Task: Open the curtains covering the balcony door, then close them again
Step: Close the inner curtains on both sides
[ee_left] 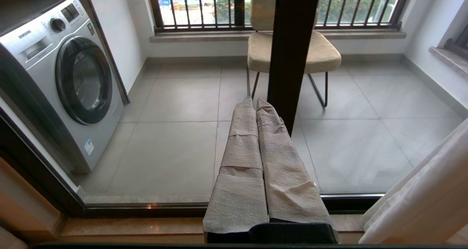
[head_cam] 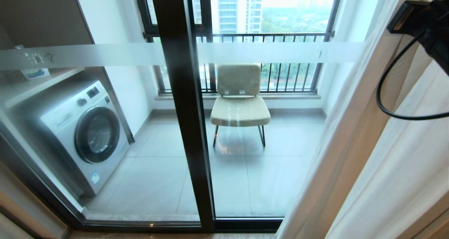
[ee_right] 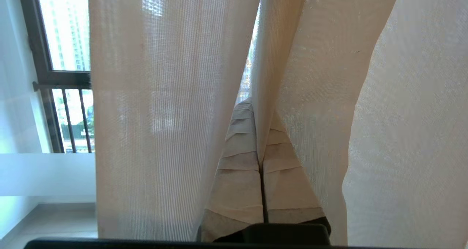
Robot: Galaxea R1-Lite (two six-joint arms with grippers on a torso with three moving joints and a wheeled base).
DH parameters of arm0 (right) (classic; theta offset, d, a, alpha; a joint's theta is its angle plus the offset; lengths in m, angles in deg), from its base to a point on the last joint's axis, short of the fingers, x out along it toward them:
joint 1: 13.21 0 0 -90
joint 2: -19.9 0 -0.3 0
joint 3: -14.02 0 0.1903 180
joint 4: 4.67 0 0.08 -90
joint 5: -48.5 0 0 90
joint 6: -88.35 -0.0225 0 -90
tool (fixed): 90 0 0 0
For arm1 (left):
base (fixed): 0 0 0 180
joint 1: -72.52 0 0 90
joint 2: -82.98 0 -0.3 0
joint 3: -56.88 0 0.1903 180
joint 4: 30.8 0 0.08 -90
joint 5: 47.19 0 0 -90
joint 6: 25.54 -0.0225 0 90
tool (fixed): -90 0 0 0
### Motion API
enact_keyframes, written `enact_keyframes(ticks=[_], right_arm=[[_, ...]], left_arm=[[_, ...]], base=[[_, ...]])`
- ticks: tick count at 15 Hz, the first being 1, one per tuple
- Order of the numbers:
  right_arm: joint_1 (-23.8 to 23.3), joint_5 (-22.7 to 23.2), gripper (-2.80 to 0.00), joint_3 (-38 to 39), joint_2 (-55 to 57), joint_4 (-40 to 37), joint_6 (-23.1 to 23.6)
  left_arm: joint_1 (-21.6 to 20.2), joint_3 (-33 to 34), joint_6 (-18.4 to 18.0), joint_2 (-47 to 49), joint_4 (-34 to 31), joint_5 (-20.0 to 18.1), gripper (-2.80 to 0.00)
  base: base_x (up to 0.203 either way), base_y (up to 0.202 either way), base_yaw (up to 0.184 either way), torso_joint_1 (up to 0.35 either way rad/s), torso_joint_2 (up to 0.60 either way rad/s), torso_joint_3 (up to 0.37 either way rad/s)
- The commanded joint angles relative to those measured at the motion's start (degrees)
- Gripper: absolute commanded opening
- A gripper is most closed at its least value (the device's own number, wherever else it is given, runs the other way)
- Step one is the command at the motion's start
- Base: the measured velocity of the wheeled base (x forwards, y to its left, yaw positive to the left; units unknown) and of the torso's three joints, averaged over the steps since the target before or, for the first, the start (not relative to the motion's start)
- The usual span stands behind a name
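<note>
The balcony door (head_cam: 182, 109) is clear glass in a black frame with a frosted band (head_cam: 87, 54) across it, and most of it stands uncovered. The curtains (head_cam: 403, 161) hang gathered at the right, sheer white folds with a beige panel (head_cam: 354, 144) between them. My right arm (head_cam: 428, 21) reaches into them at the upper right. In the right wrist view my right gripper (ee_right: 257, 112) is shut on a fold of the sheer curtain (ee_right: 263, 59), which runs down between the padded fingers. My left gripper (ee_left: 255, 101) is shut and empty, low before the door's frame post (ee_left: 292, 51).
Behind the glass stand a washing machine (head_cam: 84, 133) at the left and a beige chair (head_cam: 240, 102) in the middle, before a black-framed window with railing bars (head_cam: 266, 37). The door's floor track (ee_left: 146, 205) runs along the bottom. A black cable (head_cam: 382, 98) loops off my right arm.
</note>
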Motion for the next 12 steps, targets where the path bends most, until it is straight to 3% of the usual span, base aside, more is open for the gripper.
enact_keyframes(ticks=[1,12], right_arm=[[0.01,-0.09,-2.8,0.0,0.28,0.29,0.05],[0.27,-0.09,-2.8,-1.49,2.41,0.46,0.13]], left_arm=[[0.0,0.02,0.0,-0.02,0.04,-0.02,-2.8],[0.0,-0.05,-0.09,-0.02,0.04,-0.02,-2.8]], base=[[0.0,0.19,-0.001,0.002,0.01,0.002],[0.0,0.191,0.0,0.002,0.0,0.002]])
